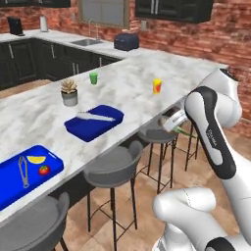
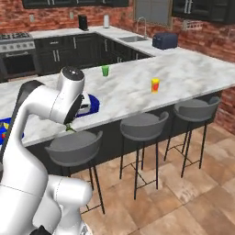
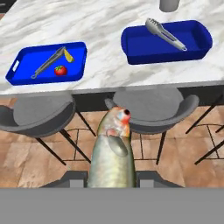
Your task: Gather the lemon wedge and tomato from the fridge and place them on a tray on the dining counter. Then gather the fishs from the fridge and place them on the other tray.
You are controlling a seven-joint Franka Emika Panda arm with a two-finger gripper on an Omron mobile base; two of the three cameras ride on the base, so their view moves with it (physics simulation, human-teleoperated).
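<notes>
My gripper (image 3: pixel 111 177) is shut on an olive-tan fish (image 3: pixel 113 148), held in the air above the stools on the near side of the dining counter (image 3: pixel 109 74). The gripper (image 1: pixel 171 120) hangs near the counter's edge. On the counter, one blue tray (image 3: pixel 26 61) holds the lemon wedge (image 3: pixel 68 55) and the tomato (image 3: pixel 60 70). The other, deeper blue tray (image 3: pixel 144 48) holds silver tongs (image 3: pixel 166 34). From the left base view the lemon wedge (image 1: pixel 36 159) and tomato (image 1: pixel 44 170) lie at the lower left. The fridge is out of view.
Silver tongs (image 3: pixel 48 61) lie in the tray beside the lemon wedge. Grey stools (image 1: pixel 112 169) line the counter's near side. A potted plant (image 1: pixel 69 92), a green cup (image 1: pixel 93 78) and a yellow-and-red cup (image 1: pixel 157 86) stand on the counter.
</notes>
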